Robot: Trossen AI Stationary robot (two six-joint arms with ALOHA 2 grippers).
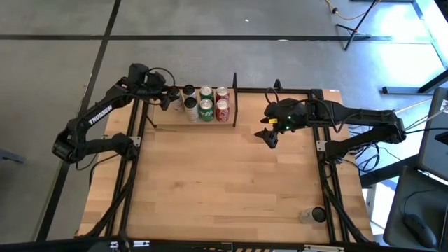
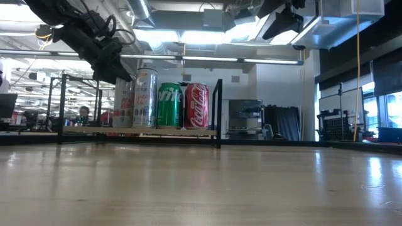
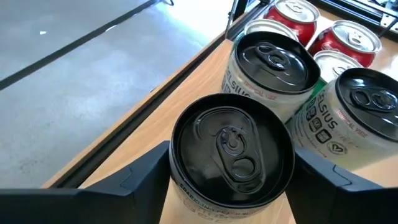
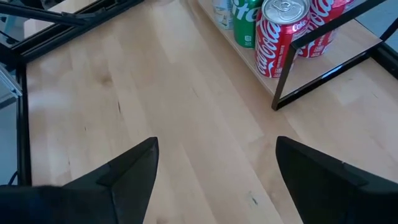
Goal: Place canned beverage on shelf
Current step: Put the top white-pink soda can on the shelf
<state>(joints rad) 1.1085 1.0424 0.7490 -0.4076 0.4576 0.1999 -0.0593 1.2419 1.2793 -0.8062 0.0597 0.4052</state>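
Note:
The shelf (image 1: 166, 119) stands at the table's far side, a light-wood board in a black rod frame; it also shows in the low view (image 2: 164, 131). Several cans stand upright on it: white ones with black tops (image 1: 190, 108), green ones (image 1: 206, 110) and red ones (image 1: 222, 110). My left gripper (image 1: 168, 96) is at the shelf's left part, opening around a white can with a black top (image 3: 231, 155), which also shows in the low view (image 2: 123, 103). My right gripper (image 1: 269, 136) hangs open and empty above the table, right of the shelf. My left gripper is opening around the can, its two fingers on two opposite sides of its wall just below the top rim (image 3: 177, 177). The fingers come from above, slanting down from the table's left. The can stands upright, its base level with the other cans' bases on the shelf board.
Two more black-topped white cans (image 3: 273, 68) stand close beside the can at my left gripper, with red cans (image 3: 345, 37) behind them. The shelf's black end rail (image 4: 323, 71) lies between the cans and my right gripper. A small can-like thing (image 1: 312, 215) lies near the table's near right corner.

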